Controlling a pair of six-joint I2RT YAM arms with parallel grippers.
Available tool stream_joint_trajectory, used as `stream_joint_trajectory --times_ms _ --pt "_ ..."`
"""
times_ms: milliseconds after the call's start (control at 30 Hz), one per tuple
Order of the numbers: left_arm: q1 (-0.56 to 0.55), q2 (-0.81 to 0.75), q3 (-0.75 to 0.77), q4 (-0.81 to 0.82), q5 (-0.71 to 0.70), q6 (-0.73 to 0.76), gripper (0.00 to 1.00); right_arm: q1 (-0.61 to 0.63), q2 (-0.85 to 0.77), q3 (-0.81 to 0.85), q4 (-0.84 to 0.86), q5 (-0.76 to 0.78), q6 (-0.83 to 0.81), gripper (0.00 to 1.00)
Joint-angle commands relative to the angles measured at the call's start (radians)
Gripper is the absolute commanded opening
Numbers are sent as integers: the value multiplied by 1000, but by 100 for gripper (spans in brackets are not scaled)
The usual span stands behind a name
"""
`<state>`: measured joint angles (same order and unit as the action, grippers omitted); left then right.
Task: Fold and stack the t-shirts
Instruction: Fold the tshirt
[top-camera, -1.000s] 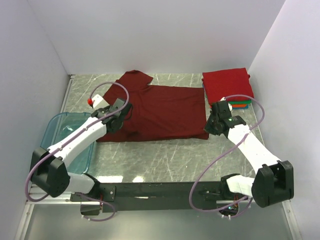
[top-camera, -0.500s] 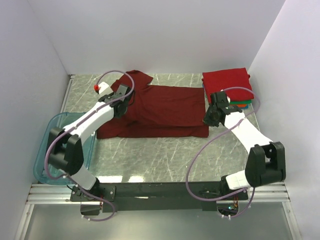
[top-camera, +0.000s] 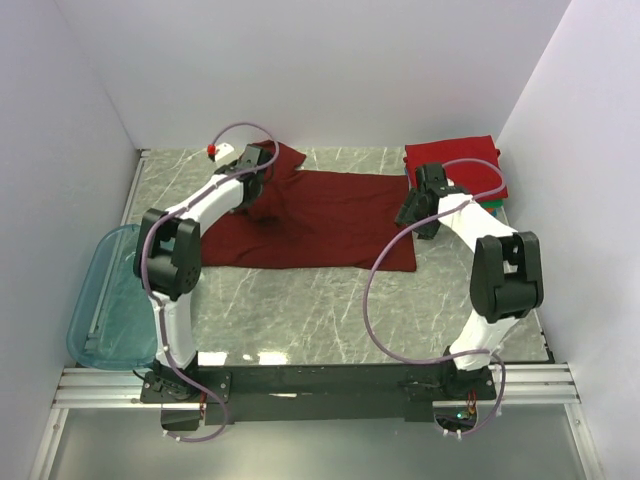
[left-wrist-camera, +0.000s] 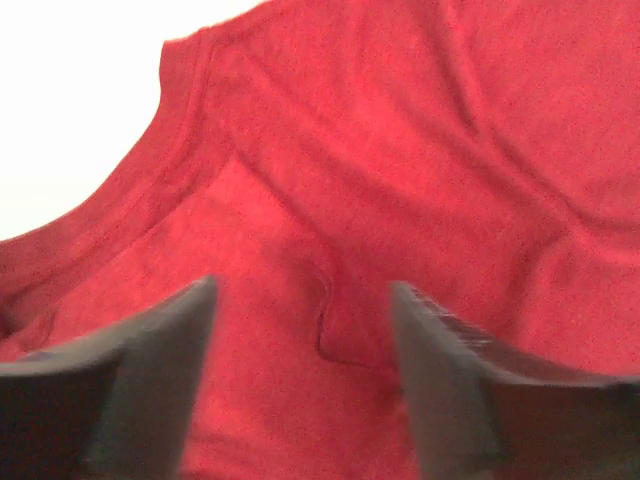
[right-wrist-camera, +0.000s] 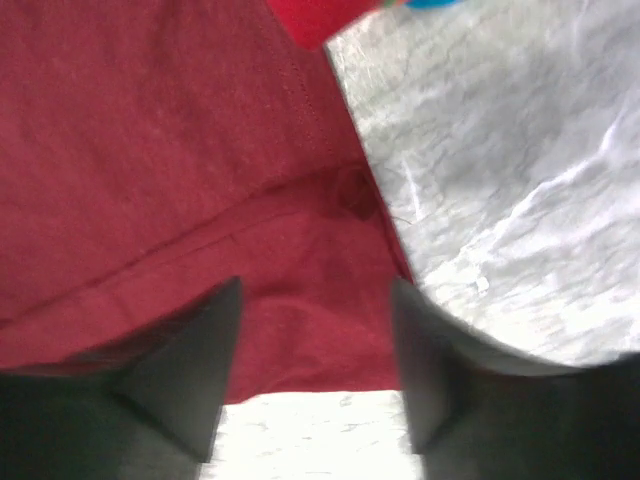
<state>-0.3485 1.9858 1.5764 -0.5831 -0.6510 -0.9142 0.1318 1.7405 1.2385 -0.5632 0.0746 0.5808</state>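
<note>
Shirt (top-camera: 330, 225), dark maroon, lies long axis left-right. My left tool (left-wrist-camera: 302, 295) hangs wide over its left end, my right tool (right-wrist-camera: 315, 288) wide over its right hem corner.

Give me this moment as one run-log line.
left gripper: open, over maroon t-shirt | right gripper: open, over its right hem | folded stack: red on top, far right

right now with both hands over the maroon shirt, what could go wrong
The left hand is open over wrinkled cloth by a hemmed edge of the maroon t-shirt; it may grab a bunch, not a clean edge. The right hand hangs open at the shirt's hem corner, close to the folded stack; a swing could nudge it askew.
</note>
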Motion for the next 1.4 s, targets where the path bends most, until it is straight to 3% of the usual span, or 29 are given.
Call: stream_joint_trajectory --times_ms 0,33,67,267,433,667,967,1367 --pt "13 -7 109 8 4 52 80 -6 -38 42 5 22 -27 80" --pt "13 -16 99 6 13 52 96 -4 -68 30 16 19 -32 82" --pt "13 -31 80 5 22 45 99 -3 -84 3 19 17 -33 82" --pt "11 -227 -169 46 103 -9 100 32 -193 -132 45 -21 -67 83" --pt "11 -280 -338 147 197 0 99 113 -187 -175 79 -58 -96 83" --pt "16 -185 -337 118 218 -20 99 172 -76 -163 83 -71 -88 83" --pt "71 -194 -461 150 241 -37 99 105 -15 -250 126 -160 -88 84" --pt "132 -209 -529 154 246 -15 100 29 -85 -384 111 -245 -105 86"
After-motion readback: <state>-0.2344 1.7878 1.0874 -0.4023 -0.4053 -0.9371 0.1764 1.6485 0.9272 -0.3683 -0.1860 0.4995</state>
